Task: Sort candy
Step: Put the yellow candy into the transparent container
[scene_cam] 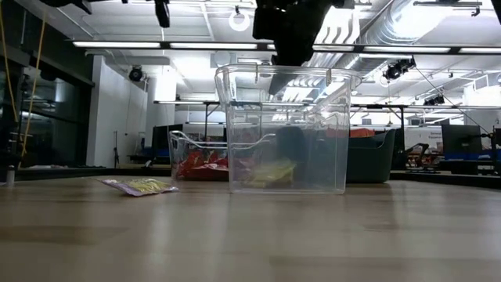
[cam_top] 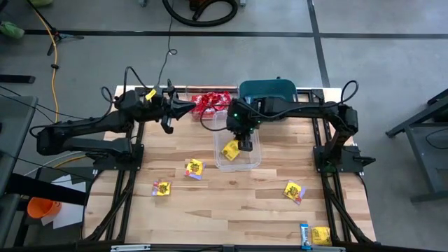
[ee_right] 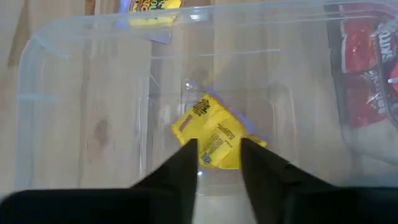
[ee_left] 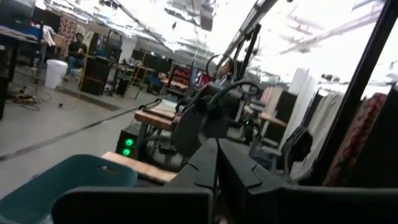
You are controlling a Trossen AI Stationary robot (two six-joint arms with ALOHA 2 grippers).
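1. Nearest me on the pale wooden table [cam_top: 231, 203] I see loose yellow candy packets: one at the front right corner [cam_top: 320, 235] beside a small blue packet [cam_top: 304, 231], one farther in on the right [cam_top: 294, 191], one at front left [cam_top: 162, 187] and one just left of the clear tub [cam_top: 194, 168].
2. The clear tub [cam_top: 238, 166] sits mid-table. Inside it lies a yellow packet [ee_right: 214, 138].
3. My right gripper [ee_right: 216, 158] hangs over that tub, its jaws parted and empty, with the packet lying on the tub floor below the gap between them.
4. Behind it a second clear tub [scene_cam: 182, 157] holds red packets [cam_top: 212, 103], and a teal bin [cam_top: 267, 89] stands at the table's far edge.
5. My left gripper [cam_top: 190, 107] hovers near the red packets with its jaws clenched on nothing.
6. Beyond the table I see grey floor with dark tape lines, a yellow cable [cam_top: 52, 52], ceiling lights and ducts, and a person [ee_left: 77, 48] seated far off.
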